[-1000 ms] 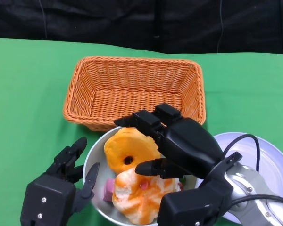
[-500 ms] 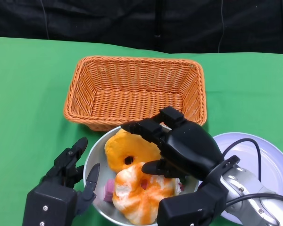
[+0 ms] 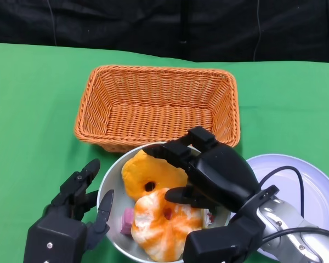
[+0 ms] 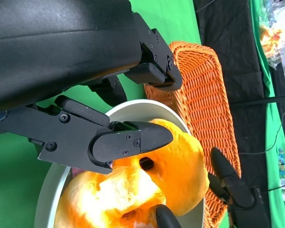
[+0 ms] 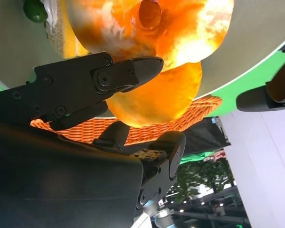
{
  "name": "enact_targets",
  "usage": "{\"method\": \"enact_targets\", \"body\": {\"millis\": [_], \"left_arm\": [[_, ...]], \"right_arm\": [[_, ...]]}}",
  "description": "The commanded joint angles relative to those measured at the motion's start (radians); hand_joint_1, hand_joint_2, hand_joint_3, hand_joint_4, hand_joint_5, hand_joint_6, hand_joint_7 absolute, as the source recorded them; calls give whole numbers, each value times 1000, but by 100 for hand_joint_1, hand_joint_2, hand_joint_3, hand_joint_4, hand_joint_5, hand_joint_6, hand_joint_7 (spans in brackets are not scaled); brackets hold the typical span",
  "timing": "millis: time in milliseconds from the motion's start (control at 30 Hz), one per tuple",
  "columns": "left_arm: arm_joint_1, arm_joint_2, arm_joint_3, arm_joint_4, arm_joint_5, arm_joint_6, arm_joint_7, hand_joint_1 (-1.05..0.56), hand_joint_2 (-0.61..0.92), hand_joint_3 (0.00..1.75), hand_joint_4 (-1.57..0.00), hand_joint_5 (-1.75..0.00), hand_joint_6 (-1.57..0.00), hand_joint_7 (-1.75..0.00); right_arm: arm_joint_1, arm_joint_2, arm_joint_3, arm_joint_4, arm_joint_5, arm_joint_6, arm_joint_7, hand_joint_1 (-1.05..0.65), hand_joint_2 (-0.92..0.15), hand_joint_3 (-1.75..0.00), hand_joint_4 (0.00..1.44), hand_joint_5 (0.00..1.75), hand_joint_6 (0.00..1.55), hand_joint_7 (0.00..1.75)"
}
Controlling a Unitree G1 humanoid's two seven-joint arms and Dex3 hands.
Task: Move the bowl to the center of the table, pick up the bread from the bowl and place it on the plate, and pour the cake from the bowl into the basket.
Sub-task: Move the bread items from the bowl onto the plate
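Bread [image 3: 163, 226] remains in the white bowl [image 3: 106, 193], which sits on the green bench [image 3: 33, 109] just in front of one orange basket [image 3: 156, 104], as the right robot hand [image 3: 208, 172] sinks lower over it than a second ago, fingers spread and holding nothing — the pickup looks imminent. The left robot hand [image 3: 77, 211] rests against the bowl's outer rim, fingers apart, holding nothing. Two orange ring-shaped pieces fill the bowl; one white plate [image 3: 312, 189] waits beside it.
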Motion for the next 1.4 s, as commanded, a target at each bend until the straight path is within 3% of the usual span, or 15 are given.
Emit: {"method": "enact_targets", "body": {"millis": [33, 167, 400, 767, 1000, 1033, 1067, 1100, 1133, 1167, 1233, 1300, 1400], "left_arm": [[3, 3, 6, 3, 11, -16, 9, -50, 92, 53, -24, -86, -50, -6], [7, -1, -1, -6, 14, -4, 9, -51, 92, 52, -25, -87, -50, -6], [9, -2, 0, -8, 17, -6, 6, -51, 92, 52, -24, -87, -50, -6], [14, -6, -2, -17, 23, -7, 6, -50, 92, 52, -25, -90, -51, -6], [14, -11, -1, -17, 23, -5, 6, -51, 92, 52, -25, -91, -51, -5], [14, -12, -1, -18, 23, -6, 6, -51, 92, 52, -24, -91, -51, -5], [14, -12, -2, -20, 23, -4, 5, -51, 92, 52, -24, -91, -51, -5], [14, -13, -3, -22, 24, -3, 4, -51, 92, 52, -24, -91, -51, -5], [14, -13, -3, -23, 24, -3, 4, -51, 92, 52, -23, -91, -51, -5], [14, -13, -4, -24, 24, -1, 4, -51, 92, 52, -23, -91, -51, -5], [14, -14, -6, -25, 24, 1, 4, -51, 92, 52, -23, -91, -51, -5], [13, -13, -6, -24, 23, 2, 3, -51, 92, 52, -23, -91, -51, -5], [12, -8, -5, -21, 18, -2, -5, -52, 92, 52, -22, -90, -50, -4]], "right_arm": [[-17, -5, -4, 10, 10, -12, -19, -46, -92, -10, 13, 90, 29, 36], [-30, 28, -2, 40, 5, 10, -50, -46, -92, -13, 7, 88, 27, 34], [-40, 32, 7, 63, 3, 14, -49, -46, -92, -13, 6, 89, 28, 33], [-65, 35, 40, 150, 2, 1, -66, -45, -92, -11, 15, 90, 35, 33], [-92, 41, 52, 237, 11, -65, -143, -40, -92, -10, 38, 76, 53, 26], [-99, 42, 53, 257, 15, -91, -167, -29, -91, -9, 58, 90, 70, 31], [-106, 40, 51, 280, 19, -129, -205, -26, -91, -9, 64, 95, 76, 31], [-112, 40, 50, 302, 25, -169, -242, -20, -88, -10, 78, 113, 93, 38], [-117, 40, 49, 318, 28, -196, -266, -14, -74, -39, 89, 134, 102, 61], [-121, 40, 49, 335, 29, -231, -300, -12, -57, -71, 93, 141, 103, 74], [-130, 38, 52, 367, 30, -290, -357, -14, -38, -124, 97, 167, 96, 122], [-138, 39, 52, 393, 29, -334, -397, -16, -33, -137, 99, 173, 88, 149], [-155, 40, 53, 431, 11, -399, -487, -16, -26, -145, 99, 174, 86, 152]]}}
